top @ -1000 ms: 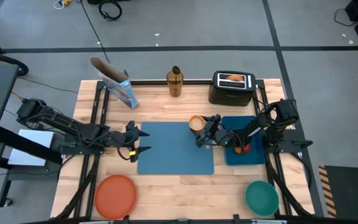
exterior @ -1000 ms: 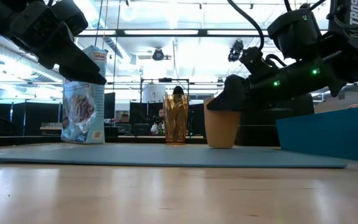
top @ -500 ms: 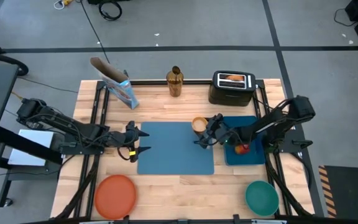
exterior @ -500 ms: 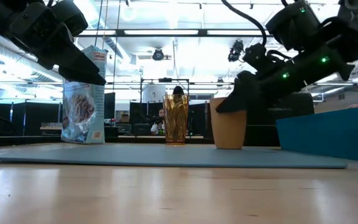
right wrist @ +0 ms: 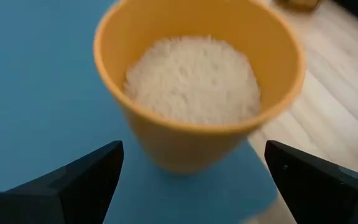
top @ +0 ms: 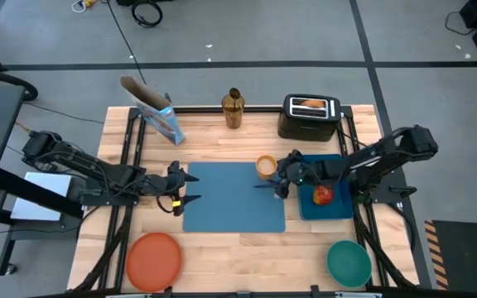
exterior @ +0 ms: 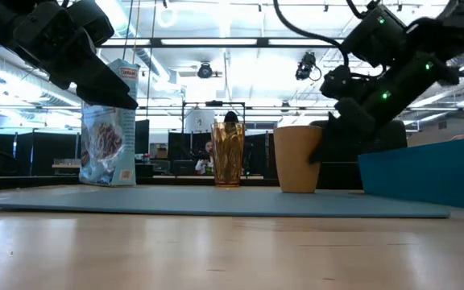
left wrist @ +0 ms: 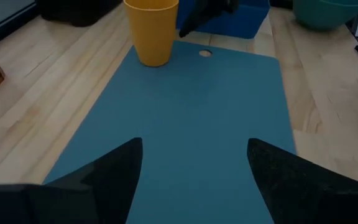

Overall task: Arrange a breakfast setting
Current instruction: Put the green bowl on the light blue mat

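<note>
Taking the blue placemat [top: 234,196] as the landmark, the round orange plate [top: 153,257] lies off its near left corner and the teal bowl [top: 348,261] well off its near right corner. Both look rigid and light, best pinched at the rim.

The left gripper [top: 181,190] hovers at the mat's left edge, fingers spread wide, holding nothing. The right gripper [top: 277,178] sits by the mat's far right corner, jaws fully apart and empty, just beside the small orange cup [top: 264,166] standing on that corner. The cup looks light and smooth-walled, easily tipped; a grip across its upper wall would suit it. It holds something white and grainy, like rice.

The red apple [top: 323,194] rests on a blue box right of the mat, partly covered by the arm. Beyond the far edge stand the cereal box [top: 162,121], light and crushable, and toast [top: 311,104] in a toaster. A dark spoon stands in the amber glass.
</note>
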You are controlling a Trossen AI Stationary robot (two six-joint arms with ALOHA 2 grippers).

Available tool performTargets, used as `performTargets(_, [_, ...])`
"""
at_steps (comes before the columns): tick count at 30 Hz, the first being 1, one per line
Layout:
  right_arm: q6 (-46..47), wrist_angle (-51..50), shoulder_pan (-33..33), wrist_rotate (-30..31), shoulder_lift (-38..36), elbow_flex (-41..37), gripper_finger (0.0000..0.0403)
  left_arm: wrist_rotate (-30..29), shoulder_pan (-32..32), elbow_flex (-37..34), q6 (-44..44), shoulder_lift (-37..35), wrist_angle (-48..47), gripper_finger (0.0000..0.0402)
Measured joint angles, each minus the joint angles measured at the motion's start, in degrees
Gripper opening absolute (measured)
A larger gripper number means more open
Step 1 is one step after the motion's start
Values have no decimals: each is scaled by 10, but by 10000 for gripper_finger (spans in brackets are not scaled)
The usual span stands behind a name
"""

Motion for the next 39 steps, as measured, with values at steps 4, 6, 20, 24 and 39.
performTargets(4, [19,-164,13,-7,-31,58,400,0,0,0,4,0,1,297])
performTargets(6, [34,-244,25,-15,-42,96,398,0,0,0,8,0,2,297])
performTargets(20, [446,-787,173,-159,8,432,370,-6,-17,0,110,0,85,297])
performTargets(24, [598,-813,248,-242,44,466,367,-6,-11,0,108,0,85,297])
performTargets(39, [970,-704,449,-347,210,469,359,4,-16,0,33,0,86,297])
